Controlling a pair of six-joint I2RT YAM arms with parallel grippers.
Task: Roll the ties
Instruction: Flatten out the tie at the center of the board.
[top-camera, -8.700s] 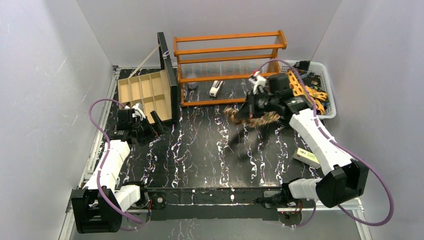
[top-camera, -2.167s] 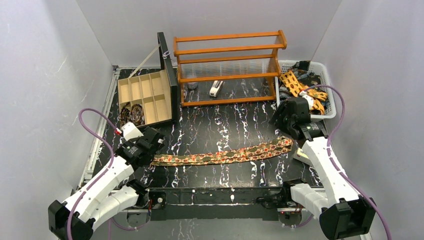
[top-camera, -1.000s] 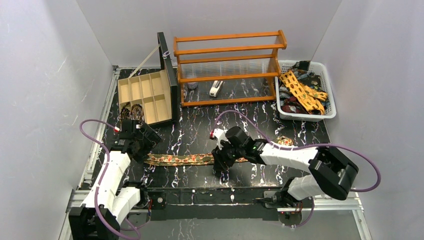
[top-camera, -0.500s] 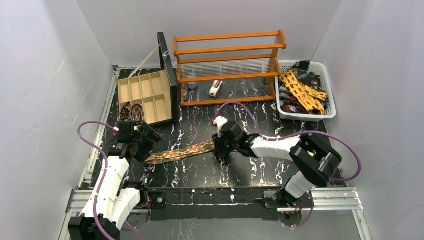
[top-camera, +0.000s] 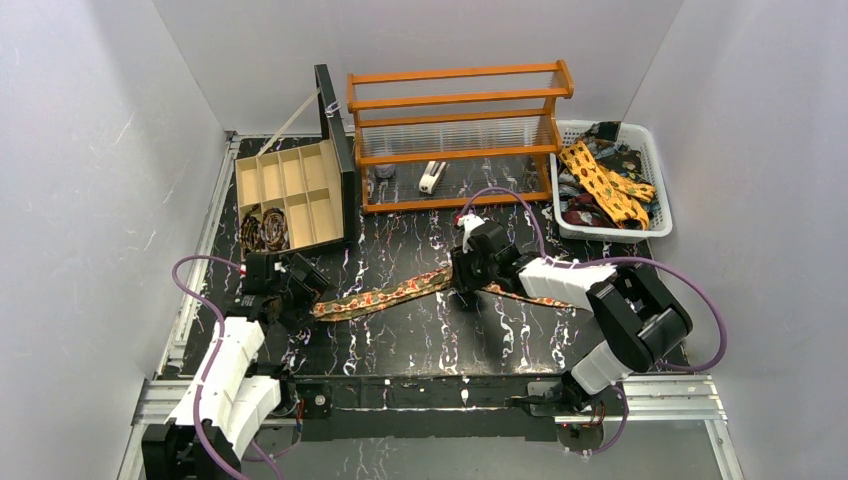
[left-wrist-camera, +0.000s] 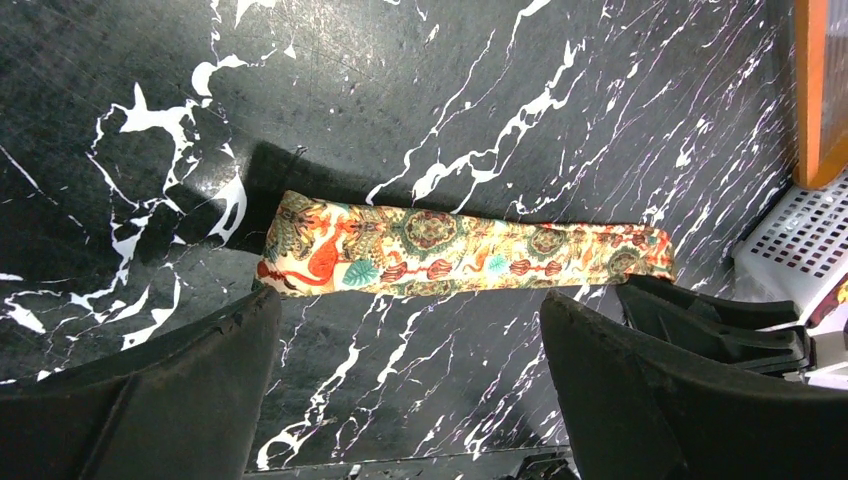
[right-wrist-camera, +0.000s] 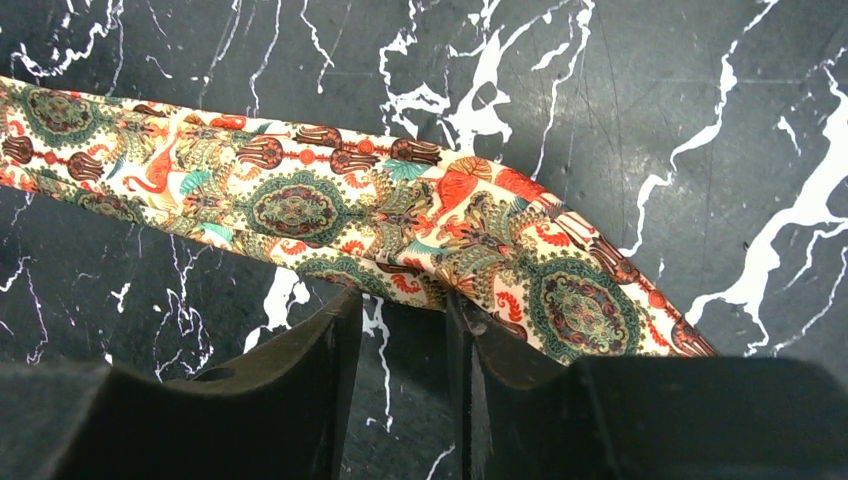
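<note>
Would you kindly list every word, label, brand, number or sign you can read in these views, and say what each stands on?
None can be read.
The tie shows only ornamental motifs, no lettering.
The wooden rack, the compartment box and the white basket show no legible marks in the top view.

Two matching arms stand on the near edge of the surface. The left arm (top-camera: 225, 350) and right arm (top-camera: 570, 280) each have smooth white link shells between black joints, with a boxy black housing at the wrist. A thin purple cable (top-camera: 176, 280) loops off the left arm; another (top-camera: 720, 335) runs along the right one. A small white fitting (top-camera: 468, 220) sits on the right wrist. The jaws are matte black – thick, wedge-shaped, with plain flat faces.
</note>
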